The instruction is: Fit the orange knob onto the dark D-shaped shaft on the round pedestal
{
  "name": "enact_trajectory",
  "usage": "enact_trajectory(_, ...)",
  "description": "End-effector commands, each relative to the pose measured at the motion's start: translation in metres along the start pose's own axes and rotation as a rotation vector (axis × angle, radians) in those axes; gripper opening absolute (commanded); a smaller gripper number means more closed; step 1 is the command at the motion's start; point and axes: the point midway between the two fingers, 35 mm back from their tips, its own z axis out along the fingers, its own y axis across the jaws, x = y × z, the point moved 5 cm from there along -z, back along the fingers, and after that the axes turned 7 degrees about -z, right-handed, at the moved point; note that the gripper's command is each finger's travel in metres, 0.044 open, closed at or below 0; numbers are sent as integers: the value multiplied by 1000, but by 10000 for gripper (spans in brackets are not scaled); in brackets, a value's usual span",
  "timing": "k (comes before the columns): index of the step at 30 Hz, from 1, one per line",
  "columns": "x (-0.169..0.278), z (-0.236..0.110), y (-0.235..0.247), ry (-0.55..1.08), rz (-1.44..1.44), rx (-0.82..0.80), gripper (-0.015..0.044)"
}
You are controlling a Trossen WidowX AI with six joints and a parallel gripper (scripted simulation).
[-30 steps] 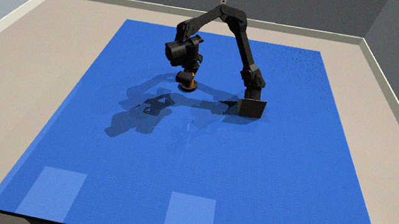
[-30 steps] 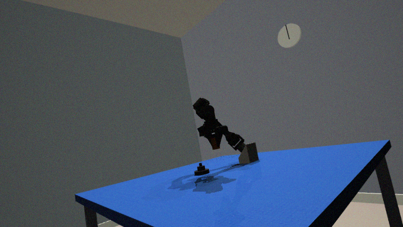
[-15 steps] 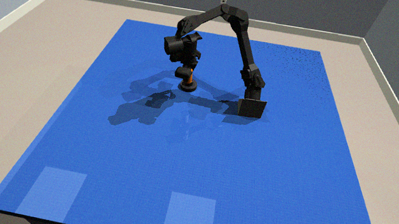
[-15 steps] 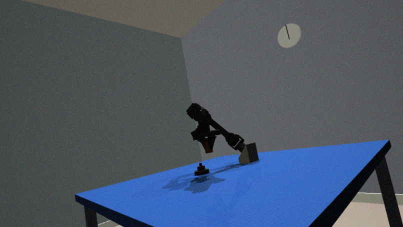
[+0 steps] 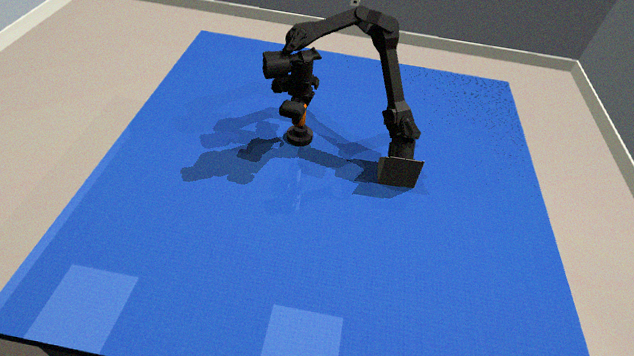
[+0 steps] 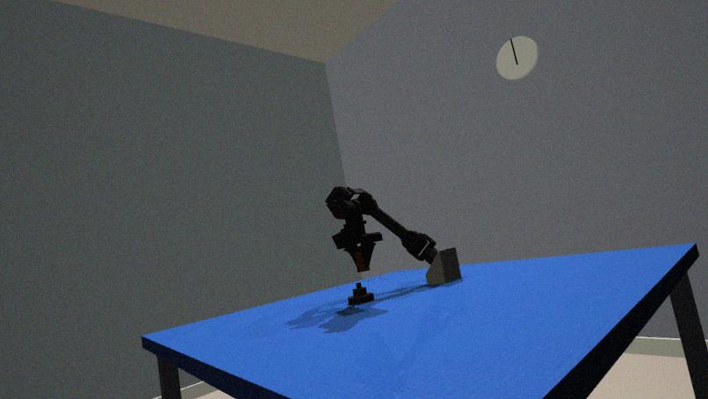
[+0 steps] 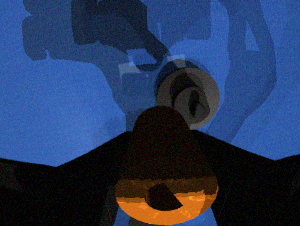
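Observation:
My gripper (image 5: 303,114) (image 6: 362,262) (image 7: 161,137) is shut on the orange knob (image 5: 305,114) (image 6: 361,259) (image 7: 136,203) and holds it in the air, pointing down. In the wrist view the knob's top end shows a dark hole. The round pedestal (image 5: 298,136) (image 6: 360,297) (image 7: 211,96) with the dark D-shaped shaft (image 6: 357,286) (image 7: 193,97) stands on the blue table (image 5: 333,235) (image 6: 495,307). The knob hangs a short way above the shaft, apart from it, almost over it. The shaft's flat side does not show.
The arm's base (image 5: 399,170) (image 6: 443,267) stands on the table to the right of the pedestal. Two pale rectangles (image 5: 82,305) (image 5: 301,351) are marked near the table's front edge.

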Motion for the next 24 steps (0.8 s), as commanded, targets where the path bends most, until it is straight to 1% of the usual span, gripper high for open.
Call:
enact_trajectory(1, 1, 3, -15, -6, 0, 6, 0)
enact_trajectory(9, 2, 10, -38, -4, 2, 18, 0)
enact_trajectory(15, 2, 15, -38, -4, 3, 18, 0)
enact_trajectory(24, 2, 36, -39, -4, 3, 19, 0)
